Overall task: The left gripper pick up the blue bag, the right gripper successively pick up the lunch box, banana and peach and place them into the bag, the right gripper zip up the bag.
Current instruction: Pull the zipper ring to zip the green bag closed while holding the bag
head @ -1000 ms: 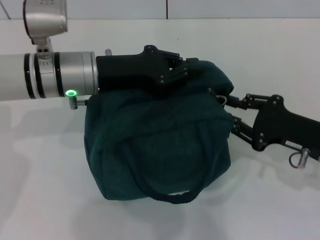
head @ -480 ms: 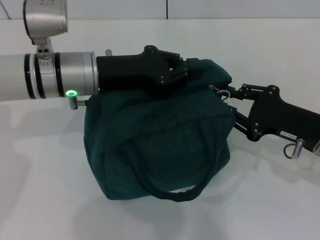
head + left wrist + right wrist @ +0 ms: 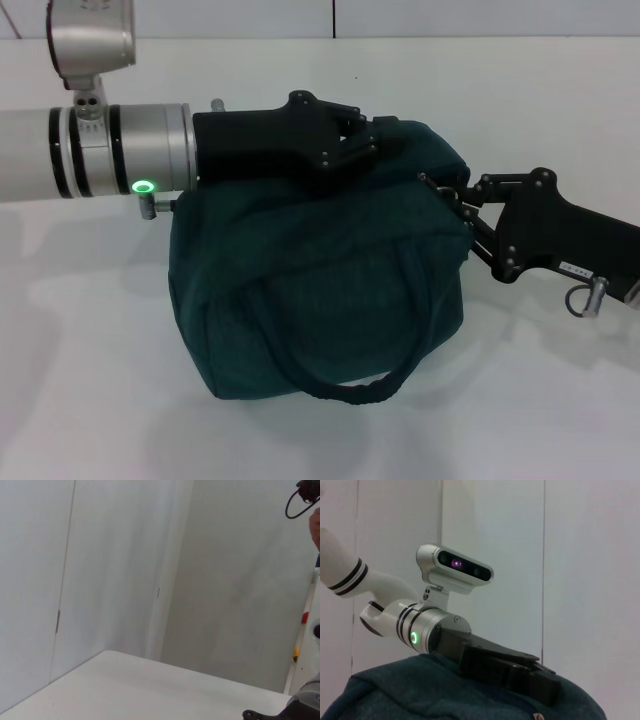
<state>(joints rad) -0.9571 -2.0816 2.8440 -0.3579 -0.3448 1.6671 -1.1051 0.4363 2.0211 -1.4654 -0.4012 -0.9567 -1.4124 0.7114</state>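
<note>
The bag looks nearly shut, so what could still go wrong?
The left gripper holds only a pinch of cloth at the top of the bag, so the bag might slip and sag. The right gripper is at the zipper end, at the bag's right corner; it may lose the small pull, or tug the cloth sideways and jam the zipper.

A bare white table (image 3: 150,690) runs up to a pale panelled wall (image 3: 125,565), with a dark cable loop (image 3: 300,500) high beside the wall and a black part (image 3: 280,714) at the table's edge.
</note>
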